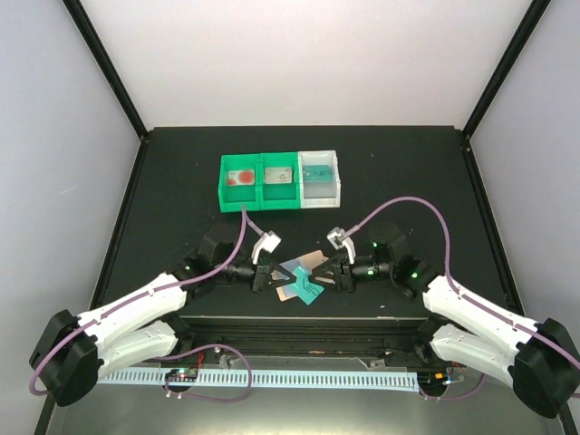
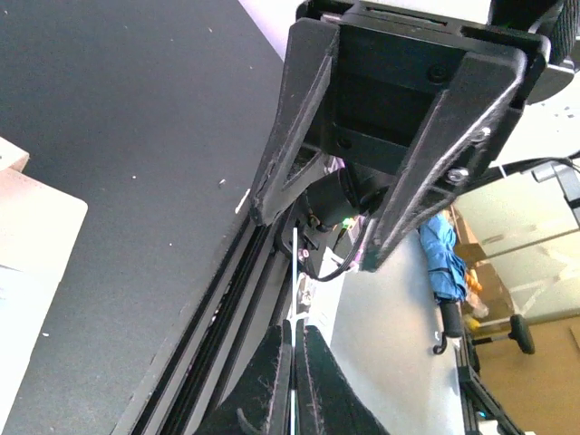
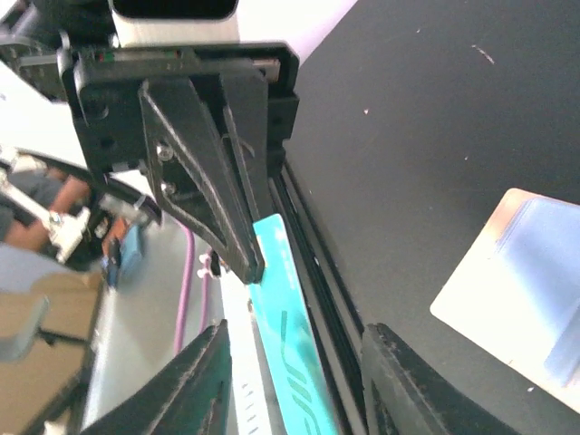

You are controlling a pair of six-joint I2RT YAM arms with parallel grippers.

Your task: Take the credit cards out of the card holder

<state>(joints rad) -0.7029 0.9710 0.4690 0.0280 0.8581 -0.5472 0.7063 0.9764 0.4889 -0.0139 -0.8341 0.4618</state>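
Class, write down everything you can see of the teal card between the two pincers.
A thin, flat teal card, plastic by its look, with darker markings on its face. The left pincer is shut on one end; the other end sits between the open fingers of the right pincer. It is held near the front edge of the table, close to the tan card holder.

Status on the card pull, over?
Copy: left gripper shut on teal card. Then right gripper open, fingers straddling same card. Tan card holder flat on table, unheld. Nothing blocking.
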